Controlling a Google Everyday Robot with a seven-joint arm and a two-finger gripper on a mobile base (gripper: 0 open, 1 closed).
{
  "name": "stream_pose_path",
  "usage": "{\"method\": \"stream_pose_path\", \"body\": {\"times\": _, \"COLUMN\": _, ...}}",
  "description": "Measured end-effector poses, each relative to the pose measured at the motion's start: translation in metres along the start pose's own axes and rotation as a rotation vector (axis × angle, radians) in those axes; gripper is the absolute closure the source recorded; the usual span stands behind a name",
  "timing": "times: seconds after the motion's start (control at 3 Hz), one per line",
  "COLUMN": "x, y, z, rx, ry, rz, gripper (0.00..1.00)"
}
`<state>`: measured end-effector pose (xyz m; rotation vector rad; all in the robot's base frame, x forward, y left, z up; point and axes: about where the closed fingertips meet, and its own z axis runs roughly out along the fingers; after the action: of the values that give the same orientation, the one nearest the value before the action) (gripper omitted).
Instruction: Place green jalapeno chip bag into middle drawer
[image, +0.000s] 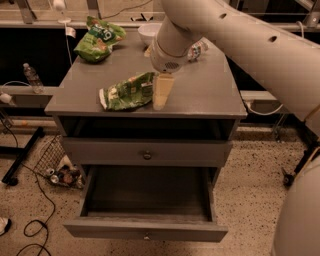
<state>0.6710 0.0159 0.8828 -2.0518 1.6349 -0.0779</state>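
The green jalapeno chip bag (127, 91) lies flat on the grey cabinet top (200, 95), near its front edge, with its white sealed end to the left. My gripper (161, 99) comes down at a slant from the big white arm and stands at the bag's right end, touching or right beside it, low to the top. The middle drawer (145, 231) in view is pulled out wide open below, and its inside is dark and holds nothing.
A puffier green bag (99, 37) and a white bowl (149, 32) sit at the back of the top. The drawer front with a round knob (147, 155) is shut. A water bottle (32, 77), a wire basket (59, 167) and cables are at the left.
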Motion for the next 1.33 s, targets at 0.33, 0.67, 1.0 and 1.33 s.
{"method": "stream_pose_path", "body": {"times": 0.33, "x": 0.0, "y": -0.006, "z": 0.019, "rx": -0.021, "ry": -0.006, "rz": -0.006, "gripper": 0.16}}
{"method": "stream_pose_path", "body": {"times": 0.67, "x": 0.0, "y": -0.009, "z": 0.03, "rx": -0.031, "ry": -0.019, "rz": -0.004, "gripper": 0.39}}
{"method": "stream_pose_path", "body": {"times": 1.0, "x": 0.004, "y": -0.009, "z": 0.023, "rx": -0.021, "ry": -0.025, "rz": -0.001, "gripper": 0.61}}
{"method": "stream_pose_path", "body": {"times": 1.33, "x": 0.011, "y": 0.0, "z": -0.01, "rx": 0.002, "ry": -0.027, "rz": 0.025, "gripper": 0.85}}
